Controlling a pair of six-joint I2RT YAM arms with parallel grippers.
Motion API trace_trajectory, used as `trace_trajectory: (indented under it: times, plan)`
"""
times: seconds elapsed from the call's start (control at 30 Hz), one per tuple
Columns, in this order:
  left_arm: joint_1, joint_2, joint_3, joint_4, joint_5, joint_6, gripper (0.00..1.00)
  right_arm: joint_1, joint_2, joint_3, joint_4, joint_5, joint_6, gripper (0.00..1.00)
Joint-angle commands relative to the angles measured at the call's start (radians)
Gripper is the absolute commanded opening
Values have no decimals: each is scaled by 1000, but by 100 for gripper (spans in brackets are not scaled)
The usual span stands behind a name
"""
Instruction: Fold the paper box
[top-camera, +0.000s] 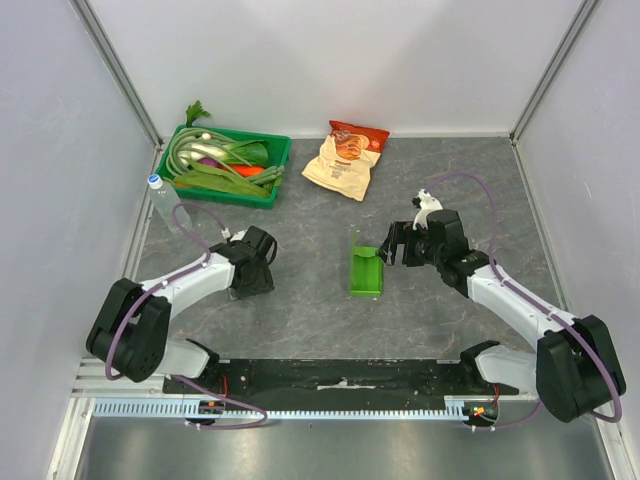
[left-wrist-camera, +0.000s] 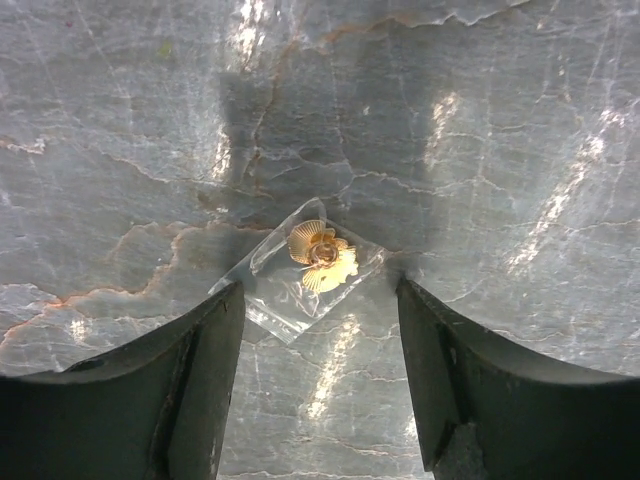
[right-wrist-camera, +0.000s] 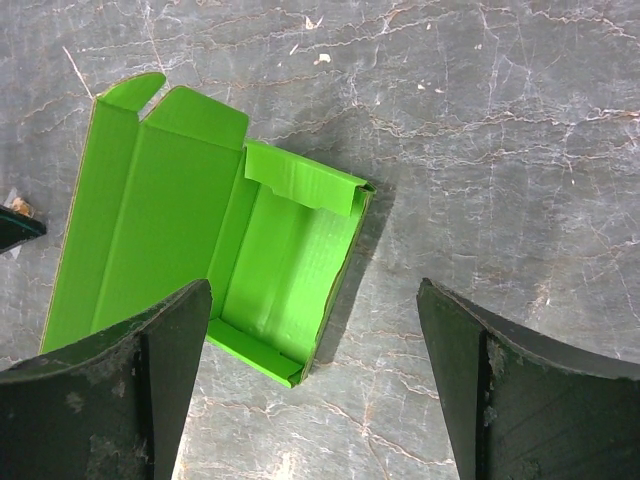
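Note:
The lime-green paper box (top-camera: 366, 271) lies on the table's middle, its tray part formed and its lid flap open and upright. In the right wrist view the box (right-wrist-camera: 200, 230) fills the left half, with one end flap standing up. My right gripper (top-camera: 393, 245) is open just right of the box and holds nothing; in its own view the right gripper (right-wrist-camera: 312, 345) hangs over the box's near corner. My left gripper (top-camera: 262, 262) is open and empty, well left of the box; in its own view the left gripper (left-wrist-camera: 320, 345) hovers over the table.
A small clear bag with shells (left-wrist-camera: 300, 265) lies under the left gripper. A dark green tray of vegetables (top-camera: 228, 165) and a beige-and-red snack bag (top-camera: 347, 158) stand at the back. A clear bottle (top-camera: 166, 205) stands at the left wall.

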Motion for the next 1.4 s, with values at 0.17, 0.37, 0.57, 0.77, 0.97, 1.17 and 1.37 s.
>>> trace_trajectory:
  times: [0.17, 0.37, 0.57, 0.77, 0.97, 1.17, 1.37]
  plan:
    - [1, 77, -10, 60, 11, 7, 51, -4, -61, 1, -5, -6, -4, 92]
    - [1, 14, -20, 59, -4, 35, 27, -4, -50, 4, -7, -7, -2, 92]
    - [-1, -96, -4, 30, -9, 73, 9, -4, -38, 10, -2, -9, -2, 91]
    - [-61, -251, 109, 3, 113, 116, 2, -4, -35, 21, -11, 20, -10, 91]
    - [-315, -162, 410, 140, 261, 142, 2, -74, -36, 82, -129, 158, -19, 92]
    - [-518, 196, 727, 142, 261, 186, 2, -278, -61, 101, -185, 79, 2, 92]
    - [-578, 466, 954, -33, 124, 263, 2, -375, -53, 107, -206, -4, -14, 92]
